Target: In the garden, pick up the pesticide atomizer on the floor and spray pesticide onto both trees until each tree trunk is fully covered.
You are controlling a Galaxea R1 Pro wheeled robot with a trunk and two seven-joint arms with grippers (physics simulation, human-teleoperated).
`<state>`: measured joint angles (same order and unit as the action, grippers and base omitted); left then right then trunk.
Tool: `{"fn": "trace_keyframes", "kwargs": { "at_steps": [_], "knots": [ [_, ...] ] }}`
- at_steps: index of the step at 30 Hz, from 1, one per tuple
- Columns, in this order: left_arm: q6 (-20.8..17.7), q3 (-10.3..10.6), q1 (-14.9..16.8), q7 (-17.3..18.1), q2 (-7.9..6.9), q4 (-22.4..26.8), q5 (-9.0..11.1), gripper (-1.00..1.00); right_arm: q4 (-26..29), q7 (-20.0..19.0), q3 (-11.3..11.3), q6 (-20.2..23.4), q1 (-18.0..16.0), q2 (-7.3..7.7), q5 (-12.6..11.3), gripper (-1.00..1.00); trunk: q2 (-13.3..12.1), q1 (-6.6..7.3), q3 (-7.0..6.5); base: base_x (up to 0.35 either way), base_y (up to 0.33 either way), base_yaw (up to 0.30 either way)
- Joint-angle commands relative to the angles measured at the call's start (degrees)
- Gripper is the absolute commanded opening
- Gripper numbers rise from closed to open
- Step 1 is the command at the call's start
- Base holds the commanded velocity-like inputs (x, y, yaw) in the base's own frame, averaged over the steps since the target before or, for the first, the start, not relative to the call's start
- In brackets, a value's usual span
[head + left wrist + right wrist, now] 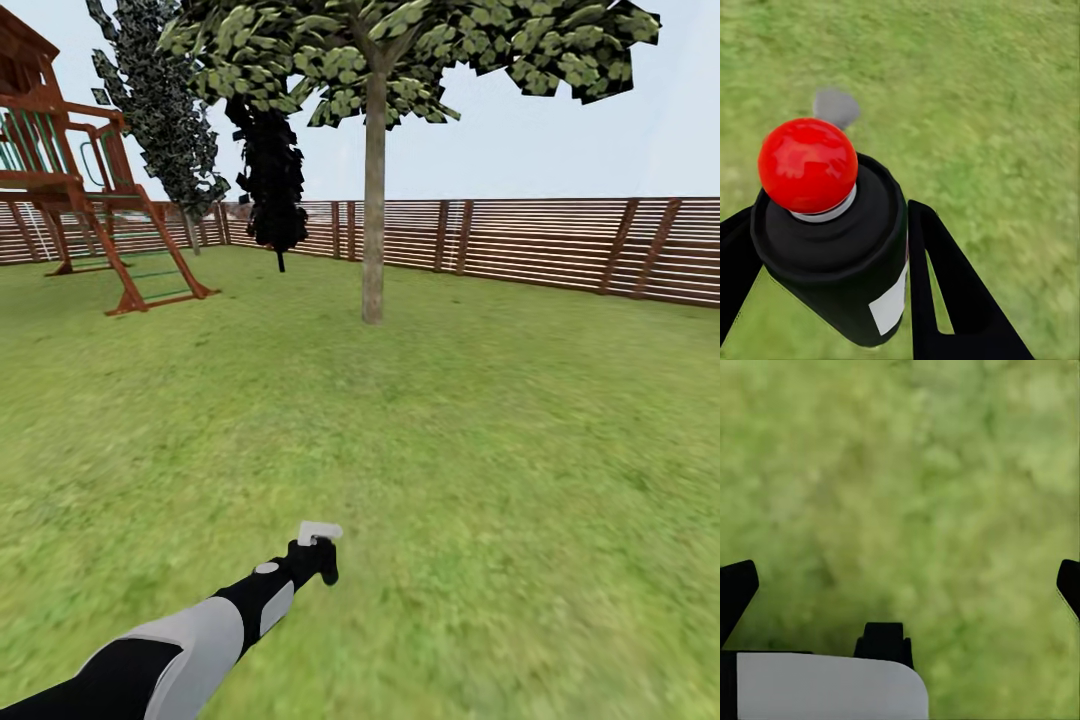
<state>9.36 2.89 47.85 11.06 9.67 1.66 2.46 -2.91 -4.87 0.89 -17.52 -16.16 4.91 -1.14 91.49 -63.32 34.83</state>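
From the head camera, the left arm reaches out low over the coarse green lawn (480,440), its glossy black-and-white shell ending at the left gripper (318,556), which carries the pesticide atomizer (319,533); here a pale, blocky piece shows above the dark fingers. Well beyond it stands a tree (400,50) with a flat leafy crown and a straight, mottled grey-brown tree trunk (374,200), branchless low down. Behind runs a brown slatted wood fence (560,245), and at the left a wooden playset (70,180).

In the left wrist view, the atomizer is a near-black cylinder with a whitish label, topped by a smooth red ball; two black fingers (945,292) clamp its sides.

In the right wrist view, the right gripper (900,585) hangs over blurred grass, its black fingertips spread wide.
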Motion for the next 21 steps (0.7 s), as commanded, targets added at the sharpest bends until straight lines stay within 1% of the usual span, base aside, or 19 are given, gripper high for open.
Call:
{"fn": "trace_keyframes", "kwargs": {
  "at_steps": [1,21],
  "knots": [
    [0.2,0.3,0.1,0.1,0.00,-0.1,0.3,-1.00,-0.2,-0.2,0.1,-0.4,-0.1,0.02,-0.1,1.00,0.0,-0.03,0.05,0.344,0.000,0.000],
    [0.3,0.3,0.1,0.1,0.00,-0.1,0.2,-1.00,-0.2,-0.2,0.0,-0.4,-0.1,0.10,-0.2,1.00,0.0,-0.03,0.05,0.344,0.000,0.000]
  ]
}}
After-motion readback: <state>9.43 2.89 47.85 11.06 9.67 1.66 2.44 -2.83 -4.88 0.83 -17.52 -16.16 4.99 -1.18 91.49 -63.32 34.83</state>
